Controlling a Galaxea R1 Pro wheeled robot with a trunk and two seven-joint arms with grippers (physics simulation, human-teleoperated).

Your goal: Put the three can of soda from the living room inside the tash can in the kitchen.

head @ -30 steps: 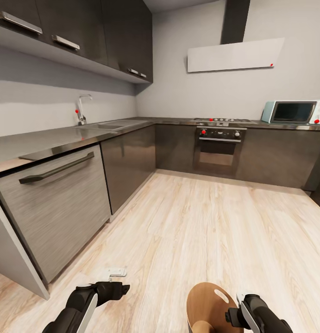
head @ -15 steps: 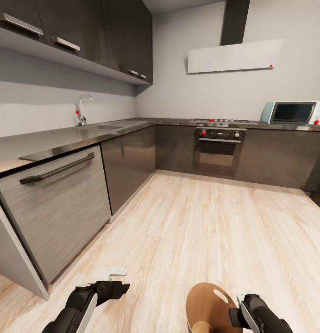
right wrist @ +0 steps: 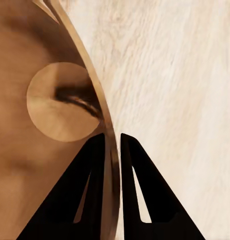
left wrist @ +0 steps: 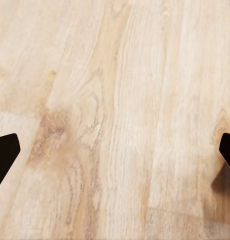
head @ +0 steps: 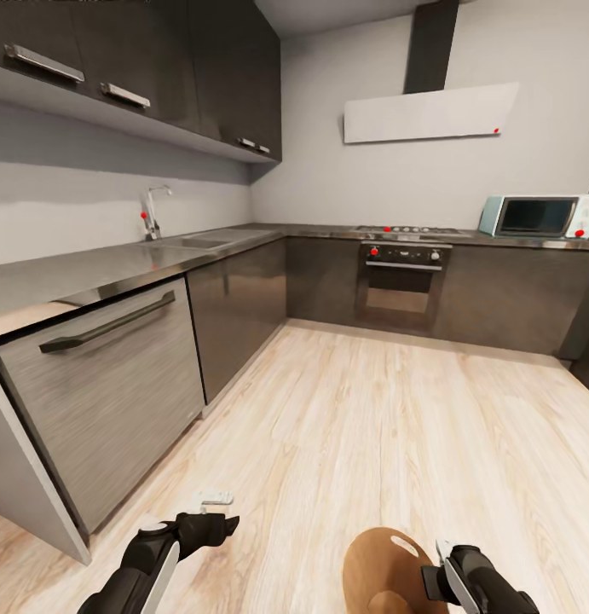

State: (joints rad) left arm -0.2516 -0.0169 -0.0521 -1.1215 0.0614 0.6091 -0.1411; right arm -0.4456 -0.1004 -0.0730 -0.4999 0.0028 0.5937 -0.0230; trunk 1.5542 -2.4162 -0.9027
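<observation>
One tash can (head: 386, 570) shows in the head view, low and right of centre, copper-brown, standing over the pale wood floor (head: 388, 418); one oval handle cutout sits near its rim. Right claw (head: 441, 570) is at the can's right wall. Left claw (head: 228, 522) hangs above the floor, well apart from the can. One small white part of the left wrist shows just beyond the left claw. Kitchen fixtures counted: one faucet (head: 153, 210) at one sink, one oven (head: 402, 283), one microwave (head: 539, 216) on the steel-grey tabletop (head: 89, 269), one white hood panel (head: 426, 112), one dishwasher front (head: 102, 388) with a single long handle.

Left wrist view: two dark fingertips (left wrist: 5, 152) stand at opposite edges, spread wide, nothing but floor between them; left claw is open.

Right wrist view: two dark fingers (right wrist: 90, 192) are pinched close on the thin wall of the tash can (right wrist: 25, 165), one finger inside and one outside. The can's round bottom shows lighter brown. Right claw grips the can wall.
</observation>
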